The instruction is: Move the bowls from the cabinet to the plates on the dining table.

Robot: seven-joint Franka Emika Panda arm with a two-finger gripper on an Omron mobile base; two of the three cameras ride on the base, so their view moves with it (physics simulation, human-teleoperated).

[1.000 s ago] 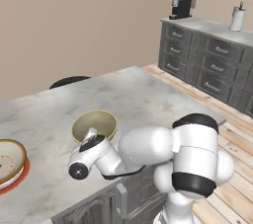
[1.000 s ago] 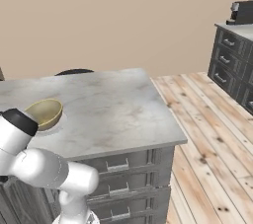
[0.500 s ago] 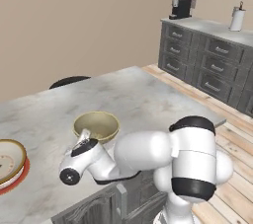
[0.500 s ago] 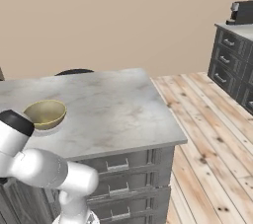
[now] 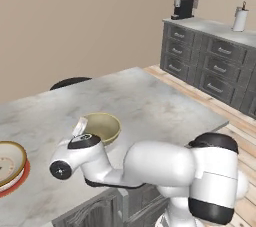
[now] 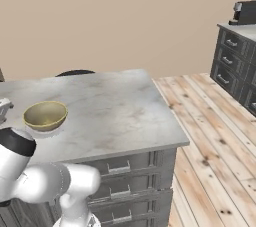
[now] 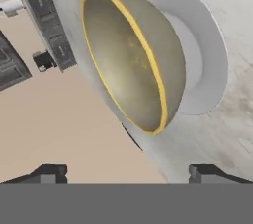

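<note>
At a slant, claw [image 7: 127, 171] spread wide, empty, near bowl [image 7: 129, 60] on pale plate [image 7: 205, 55], marble table [image 6: 115, 116], beige wall [image 6: 125, 16].

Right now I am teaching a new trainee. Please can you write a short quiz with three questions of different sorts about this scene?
1. True or false: the bowl near the gripper sits on the plain pale plate.
2. The gripper fingers are: A) shut on the bowl, B) open and apart from the bowl, C) shut on a plate.
3. Fill in: the second bowl rests on the plate with the ____ rim.

Key: 1 true; 2 B; 3 red.
</note>
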